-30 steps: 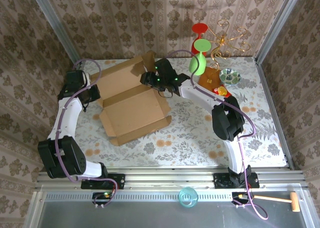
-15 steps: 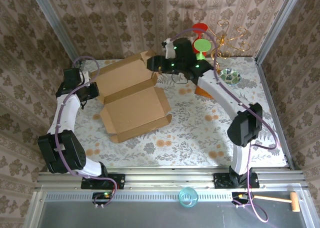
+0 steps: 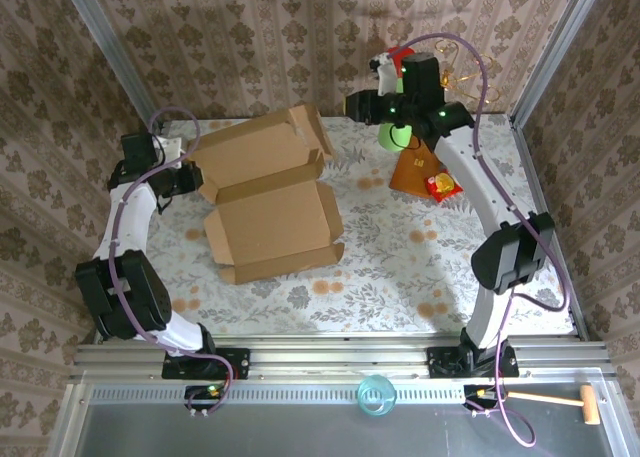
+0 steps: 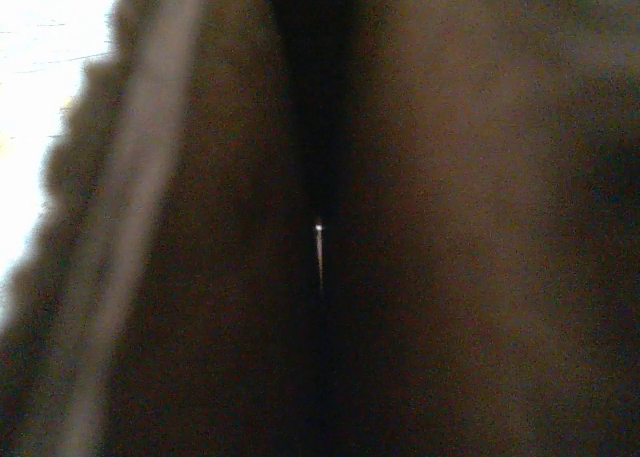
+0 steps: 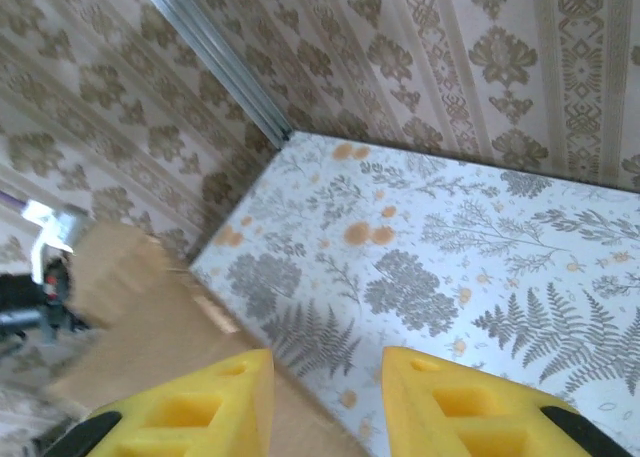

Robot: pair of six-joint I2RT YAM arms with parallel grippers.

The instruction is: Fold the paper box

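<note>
My left pincer is closed on the left edge of the paper box, which lies on the bench with its lid raised. My right pincer stands open and empty, beyond the box's far right corner.

No legible text or labels.

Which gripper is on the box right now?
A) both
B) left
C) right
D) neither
B: the left gripper is clamped at the left edge of the box, while the right gripper hangs open and empty, well apart from it.
</note>
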